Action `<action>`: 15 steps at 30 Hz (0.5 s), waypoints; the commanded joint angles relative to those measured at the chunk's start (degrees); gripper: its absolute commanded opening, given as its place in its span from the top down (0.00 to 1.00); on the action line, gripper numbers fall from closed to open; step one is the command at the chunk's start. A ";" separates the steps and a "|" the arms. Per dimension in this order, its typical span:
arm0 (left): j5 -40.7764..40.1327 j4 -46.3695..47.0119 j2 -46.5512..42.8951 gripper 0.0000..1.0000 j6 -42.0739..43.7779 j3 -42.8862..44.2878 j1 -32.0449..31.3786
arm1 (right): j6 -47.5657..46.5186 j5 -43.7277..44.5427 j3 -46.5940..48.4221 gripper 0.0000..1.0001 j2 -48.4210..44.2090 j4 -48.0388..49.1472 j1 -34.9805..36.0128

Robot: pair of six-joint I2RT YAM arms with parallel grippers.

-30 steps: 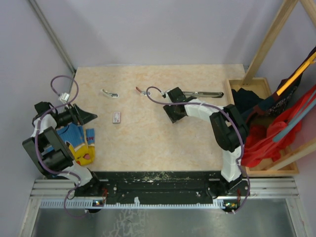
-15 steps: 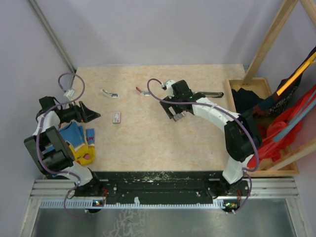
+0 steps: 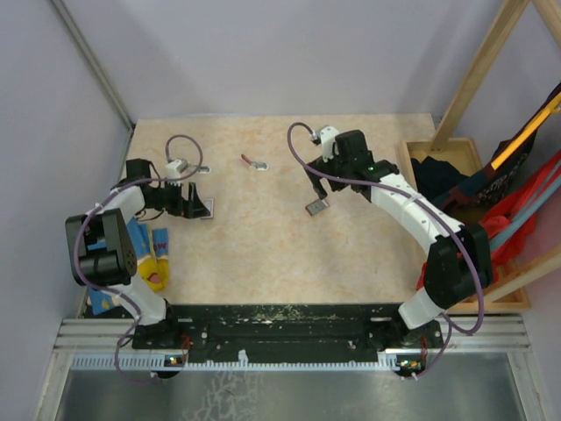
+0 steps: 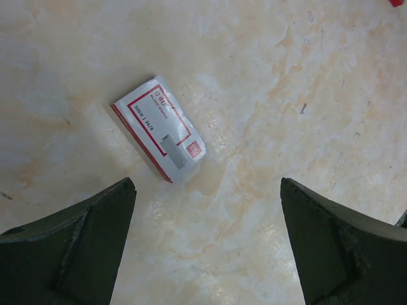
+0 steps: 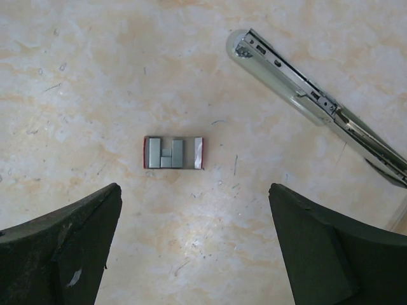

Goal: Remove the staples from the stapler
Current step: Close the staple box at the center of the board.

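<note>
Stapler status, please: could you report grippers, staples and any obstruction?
Left gripper open, over white-and-red staple box. Right gripper open, empty, above staples. Stapler lying opened, apart from staples. Nothing in the way.

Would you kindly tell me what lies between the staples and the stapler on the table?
Nothing does: the right wrist view shows only bare tabletop between the staples and the stapler.
</note>
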 commanded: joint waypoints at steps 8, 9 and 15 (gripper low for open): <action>-7.82 4.54 5.45 0.00 -3.66 -1.59 -5.54 | -0.81 -3.10 -3.03 0.01 -3.43 3.24 0.12; -7.63 4.45 5.65 0.00 -3.58 -1.54 -6.13 | -0.86 -3.13 -3.24 0.01 -3.45 3.39 0.09; -6.18 2.31 6.61 0.00 -2.17 -1.17 -10.01 | -1.44 -2.18 -3.97 0.01 -3.42 4.41 0.08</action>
